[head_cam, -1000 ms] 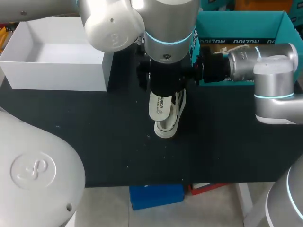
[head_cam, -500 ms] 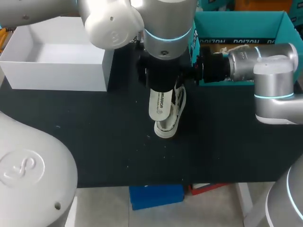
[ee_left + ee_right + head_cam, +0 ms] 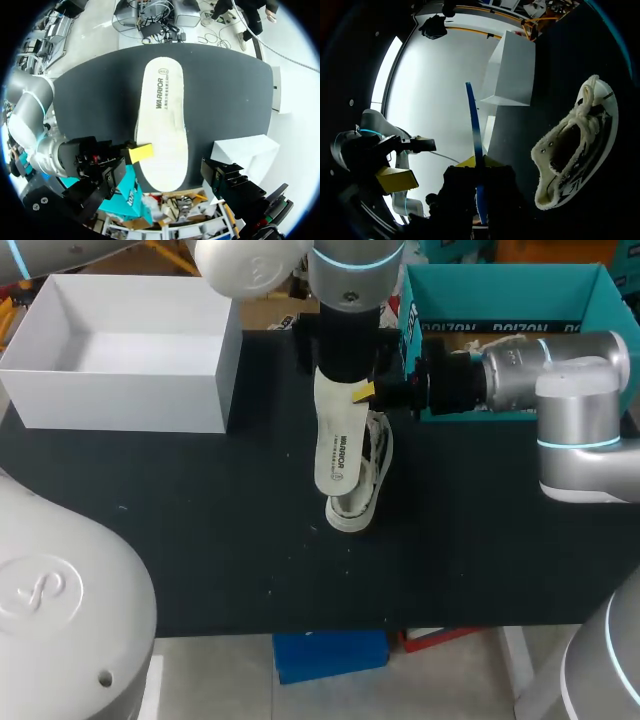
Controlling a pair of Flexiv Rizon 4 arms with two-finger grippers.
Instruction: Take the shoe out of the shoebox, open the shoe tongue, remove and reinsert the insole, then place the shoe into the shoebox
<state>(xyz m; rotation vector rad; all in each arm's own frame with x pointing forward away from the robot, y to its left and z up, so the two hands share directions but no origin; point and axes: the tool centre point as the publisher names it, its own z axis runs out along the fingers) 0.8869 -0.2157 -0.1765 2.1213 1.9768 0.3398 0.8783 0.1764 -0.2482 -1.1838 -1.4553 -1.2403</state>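
White insole (image 3: 338,455) hung mid-frame over the shoe (image 3: 366,483) — pinched edgewise in the right gripper (image 3: 476,163); left gripper (image 3: 167,184) gaped wide, empty.

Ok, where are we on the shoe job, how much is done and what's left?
Done: the shoe is out of the teal shoebox, lying on the table with its mouth gaping, and the insole is out. In hand: the right gripper pinches the insole's edge, holding it over the shoe. Remaining: slide the insole back in, then return the shoe to the shoebox.
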